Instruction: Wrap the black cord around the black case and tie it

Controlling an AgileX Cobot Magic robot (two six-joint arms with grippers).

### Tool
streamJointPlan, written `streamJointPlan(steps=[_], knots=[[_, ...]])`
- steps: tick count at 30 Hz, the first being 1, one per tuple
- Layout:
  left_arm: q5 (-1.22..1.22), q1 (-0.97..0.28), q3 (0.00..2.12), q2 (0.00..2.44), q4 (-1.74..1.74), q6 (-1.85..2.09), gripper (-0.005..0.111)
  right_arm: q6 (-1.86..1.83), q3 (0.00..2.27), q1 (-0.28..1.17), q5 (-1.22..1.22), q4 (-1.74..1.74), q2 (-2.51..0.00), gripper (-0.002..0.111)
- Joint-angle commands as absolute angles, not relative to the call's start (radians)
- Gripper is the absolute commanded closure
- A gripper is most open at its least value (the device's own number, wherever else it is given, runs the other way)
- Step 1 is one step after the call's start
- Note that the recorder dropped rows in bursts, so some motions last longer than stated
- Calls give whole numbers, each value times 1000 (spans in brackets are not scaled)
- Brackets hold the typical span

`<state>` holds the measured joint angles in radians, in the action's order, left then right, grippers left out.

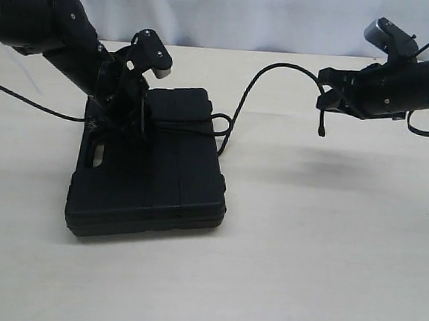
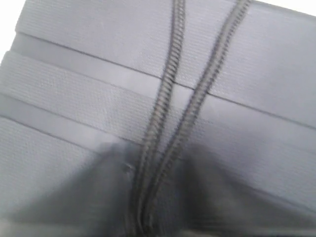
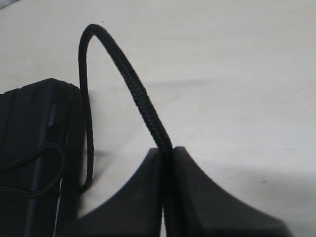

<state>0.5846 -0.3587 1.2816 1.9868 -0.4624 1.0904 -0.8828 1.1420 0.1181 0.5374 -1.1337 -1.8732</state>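
**Cord laid across the lid, its loose end held up in the air: slack is the worry.**

The black case (image 1: 149,192) lies flat on the tabletop (image 1: 326,251) with two strands of the black cord (image 3: 137,96) crossing its ribbed lid. The left claw (image 1: 119,127) is down where they meet, but its grip cannot be made out, so the strands may slide along the ribs. Out past the case's edge, the right claw (image 1: 325,91) is clenched on the cord near its short hanging tip. A hard pull could drag the case or strip the tip free.
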Motion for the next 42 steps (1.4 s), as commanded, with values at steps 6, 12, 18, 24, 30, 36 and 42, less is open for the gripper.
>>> streamJointPlan(steps=[6, 12, 18, 24, 30, 36, 42], knots=[[517, -356, 1280, 1964, -548, 1107, 107, -986, 1140, 72, 586, -1419, -1869, 104], [619, -356, 1280, 1902, -722, 1278, 107, -1128, 1133, 73, 637, -1734, -1869, 104], [653, -356, 1268, 1890, -833, 1402, 107, -1148, 1133, 71, 587, -1744, -1869, 104], [685, -356, 1249, 1877, -993, 1552, 107, -1173, 1137, 71, 546, -1744, -1869, 104], [751, -356, 1247, 1877, -1176, 1681, 107, -1094, 1139, 71, 531, -1744, -1895, 104], [736, -364, 1233, 1877, -1226, 1736, 107, -1039, 1139, 71, 590, -1744, -1928, 104], [629, -373, 1211, 1877, -1269, 1764, 107, -1056, 1139, 81, 715, -1744, -1928, 104]])
